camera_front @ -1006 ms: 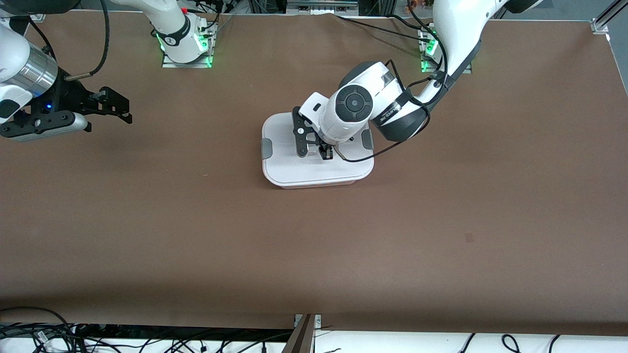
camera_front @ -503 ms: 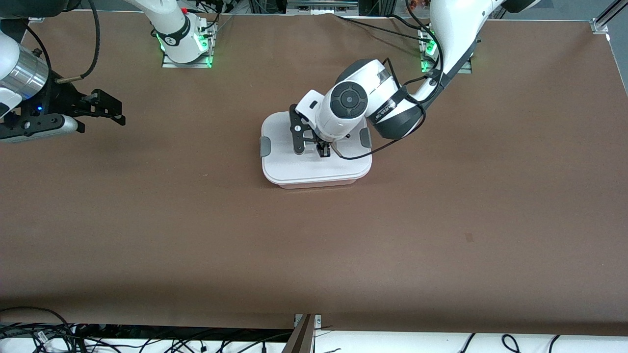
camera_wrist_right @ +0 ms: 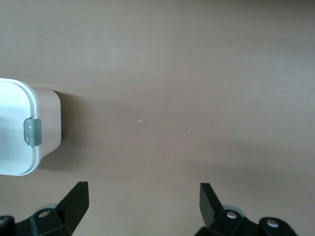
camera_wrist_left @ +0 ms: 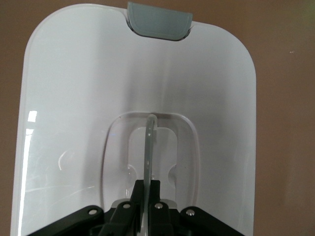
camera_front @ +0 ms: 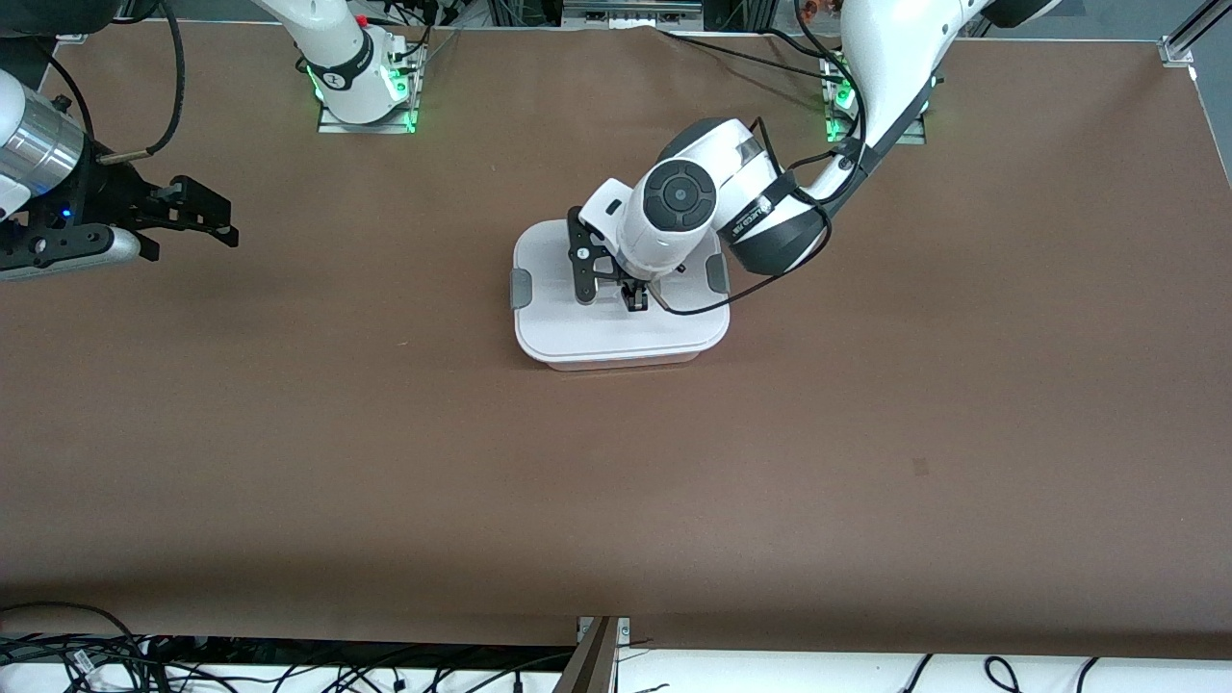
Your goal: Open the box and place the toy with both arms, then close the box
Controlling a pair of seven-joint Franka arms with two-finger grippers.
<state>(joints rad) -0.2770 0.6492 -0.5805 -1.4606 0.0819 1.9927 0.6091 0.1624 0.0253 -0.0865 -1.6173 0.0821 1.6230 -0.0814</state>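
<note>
The box (camera_front: 577, 342) stands mid-table with its flat white lid (camera_front: 558, 274) on and grey clips at both ends. My left gripper (camera_front: 635, 300) is down on the lid's centre, shut on the clear handle (camera_wrist_left: 149, 147), which stands upright between the fingers in the left wrist view. The lid (camera_wrist_left: 74, 98) fills that view, with one grey clip (camera_wrist_left: 158, 22) at its end. My right gripper (camera_front: 207, 217) is open and empty, over bare table near the right arm's end. The right wrist view shows the box's end (camera_wrist_right: 49, 123) with a grey clip (camera_wrist_right: 32, 132). The toy is out of view.
The brown table (camera_front: 866, 433) lies bare around the box. The arm bases with green lights (camera_front: 361, 91) stand along the table's edge farthest from the front camera. Cables hang below the table's nearest edge.
My left gripper and the box with it have hardly moved. My right gripper has drawn back toward the right arm's end of the table.
</note>
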